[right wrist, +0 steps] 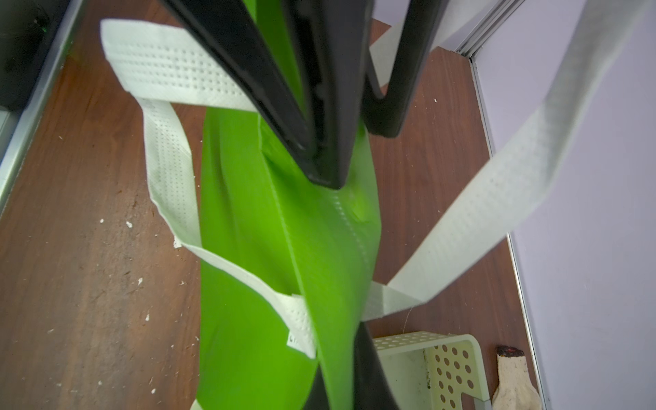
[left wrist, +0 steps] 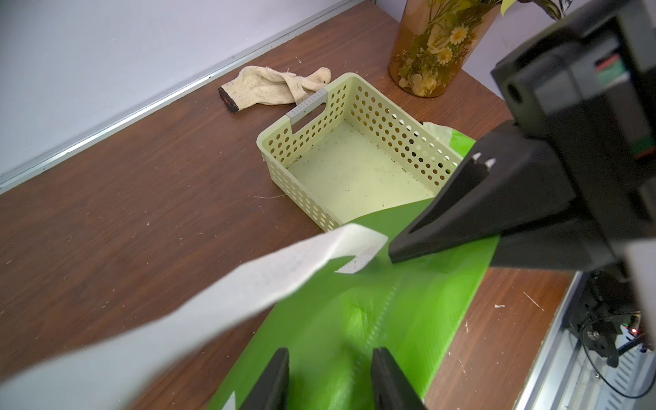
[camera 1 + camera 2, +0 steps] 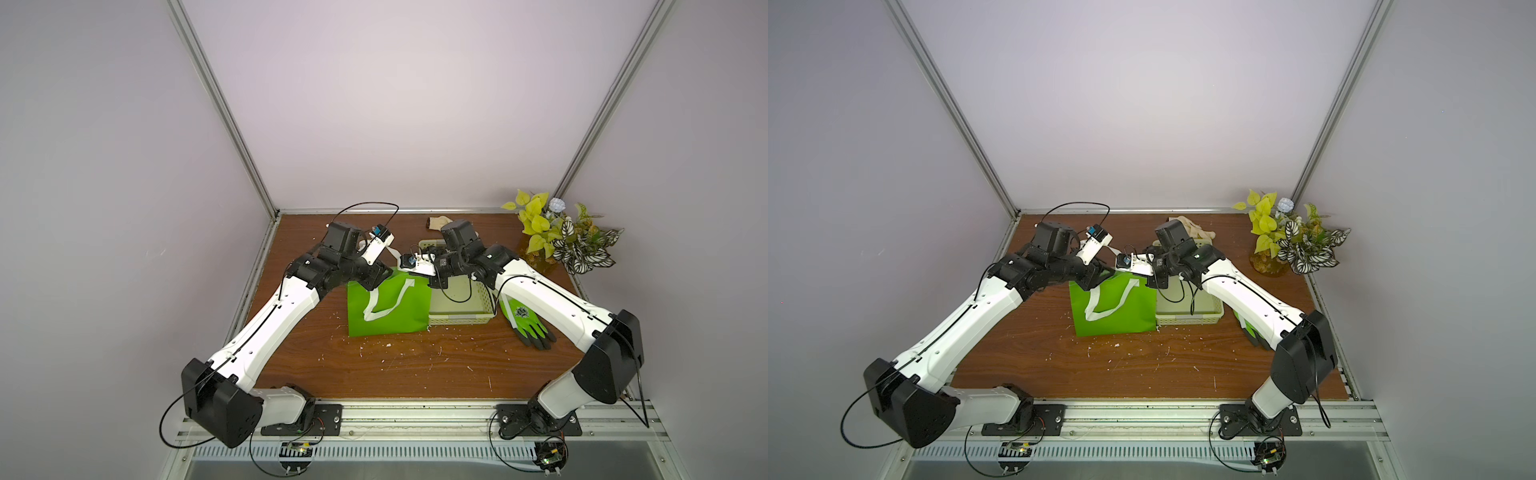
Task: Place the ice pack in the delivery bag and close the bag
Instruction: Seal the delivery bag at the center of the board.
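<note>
The delivery bag [image 3: 399, 316] sits on the bench [image 3: 415, 374], pressed flat: bottom edge nearest, mouth rim raised on the far side, long axis running left to right. Near the rim's middle the left gripper [image 2: 330, 351] has its fingers spread astride the fabric. At the right end the right gripper [image 2: 397, 252] pinches the rim between closed fingers. A perforated basket [image 3: 461, 320] stands just beside its right side.

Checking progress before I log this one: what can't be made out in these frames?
Ice pack: appears in no view.
Delivery bag interior: no view looks inside; its green sides cover it.
White strap: blurred in the left wrist view, close to the lens.
Green glove: mostly behind the right arm in a top view.
</note>
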Robot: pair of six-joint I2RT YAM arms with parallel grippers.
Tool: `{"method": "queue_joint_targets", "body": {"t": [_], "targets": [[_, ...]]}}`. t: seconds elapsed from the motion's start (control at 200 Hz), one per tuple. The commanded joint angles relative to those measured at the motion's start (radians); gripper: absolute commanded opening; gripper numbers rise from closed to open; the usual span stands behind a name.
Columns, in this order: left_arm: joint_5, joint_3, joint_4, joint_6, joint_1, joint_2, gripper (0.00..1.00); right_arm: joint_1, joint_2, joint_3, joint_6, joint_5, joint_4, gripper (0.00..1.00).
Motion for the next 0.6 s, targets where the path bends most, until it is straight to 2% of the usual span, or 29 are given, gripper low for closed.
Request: {"method": "queue_joint_targets", "body": {"t": [0.0, 0.16, 0.28, 0.52, 0.595], "targets": [[-0.007, -0.033, -0.053, 0.031, 0.006, 0.017, 0.45, -0.004, -0.012, 0.024, 0.031, 0.021, 0.059, 0.0], [-0.027, -0.041, -0.053, 0.043, 0.005, 0.033, 0.47, -0.003, -0.015, 0.021, 0.028, 0.021, 0.063, 0.0], [-0.029, -0.044, -0.053, 0.053, 0.006, 0.052, 0.47, -0.003, -0.019, 0.013, 0.033, 0.047, 0.075, 0.12], [-0.057, -0.066, -0.053, 0.075, 0.006, 0.069, 0.46, -0.003, -0.032, -0.012, 0.031, 0.063, 0.093, 0.14], [-0.077, -0.07, -0.054, 0.083, 0.006, 0.067, 0.46, -0.003, -0.035, -0.016, 0.028, 0.071, 0.096, 0.19]]}}
